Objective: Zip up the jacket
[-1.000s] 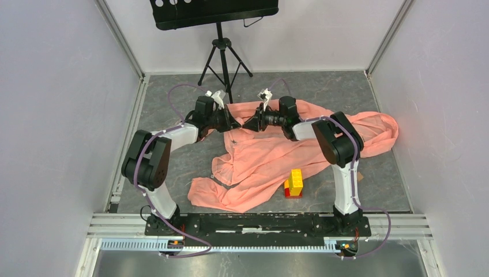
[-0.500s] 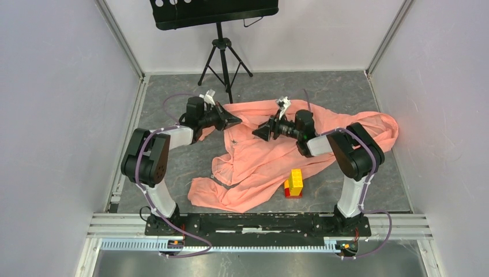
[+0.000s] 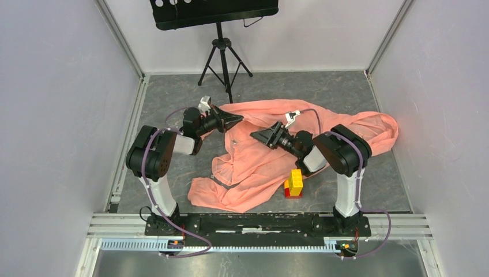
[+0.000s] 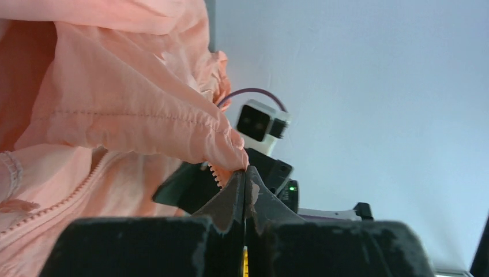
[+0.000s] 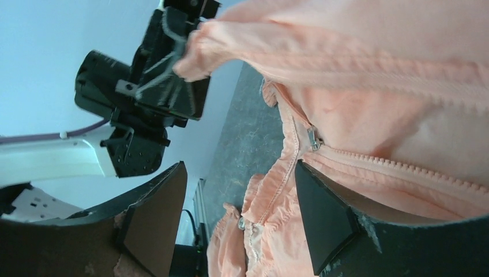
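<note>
The salmon-pink jacket (image 3: 259, 164) lies crumpled across the middle of the floor, one sleeve reaching to the right wall. My left gripper (image 3: 236, 118) is at its far left edge, shut on the jacket's hem (image 4: 228, 153) beside the zipper teeth (image 4: 214, 172). In the left wrist view the jaws (image 4: 245, 173) are pressed together on that fabric. My right gripper (image 3: 256, 134) hovers open just right of the left one, over the jacket. In the right wrist view (image 5: 239, 173) its jaws stand wide apart, with the zipper line and the metal slider (image 5: 313, 138) beyond them.
A yellow-and-red block stack (image 3: 294, 183) stands at the jacket's near edge, close to the right arm's base. A black tripod stand (image 3: 223, 55) is at the back. Grey walls close in the floor (image 3: 173, 104) left, right and behind.
The two grippers were nearly tip to tip a second ago. The right gripper has drawn back right and nearer, its arm folding. The left gripper keeps the hem and has risen.
</note>
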`<action>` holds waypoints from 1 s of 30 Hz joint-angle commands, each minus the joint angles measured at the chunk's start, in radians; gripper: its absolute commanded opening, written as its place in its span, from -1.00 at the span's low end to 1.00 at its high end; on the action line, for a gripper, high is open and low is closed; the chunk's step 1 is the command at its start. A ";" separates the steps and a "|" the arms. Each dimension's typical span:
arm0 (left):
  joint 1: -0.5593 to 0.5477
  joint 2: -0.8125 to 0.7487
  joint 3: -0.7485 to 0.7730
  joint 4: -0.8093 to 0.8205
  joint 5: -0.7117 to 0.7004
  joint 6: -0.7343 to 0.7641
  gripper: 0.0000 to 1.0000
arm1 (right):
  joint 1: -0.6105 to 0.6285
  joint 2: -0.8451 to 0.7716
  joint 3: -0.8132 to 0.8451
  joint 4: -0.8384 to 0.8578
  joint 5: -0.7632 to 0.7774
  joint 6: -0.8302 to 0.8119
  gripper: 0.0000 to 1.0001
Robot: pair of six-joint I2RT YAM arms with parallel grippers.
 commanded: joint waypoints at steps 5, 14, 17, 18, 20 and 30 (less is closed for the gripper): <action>-0.008 0.019 -0.059 0.285 0.004 -0.202 -0.95 | 0.042 0.113 0.078 0.380 0.123 0.182 0.70; -0.017 0.055 -0.078 0.396 -0.004 -0.276 -0.95 | 0.051 0.159 0.157 0.451 0.160 0.213 0.95; -0.017 0.058 -0.084 0.385 -0.005 -0.263 -0.95 | 0.051 0.175 0.192 0.466 0.165 0.214 0.95; -0.017 0.061 -0.087 0.387 -0.006 -0.263 -0.95 | 0.051 0.179 0.203 0.470 0.166 0.218 0.94; -0.017 0.070 -0.088 0.390 -0.006 -0.263 -0.96 | 0.051 0.191 0.224 0.489 0.167 0.230 0.92; -0.013 0.101 -0.077 0.387 -0.018 -0.264 -0.96 | 0.023 0.124 0.210 0.492 0.135 0.199 0.87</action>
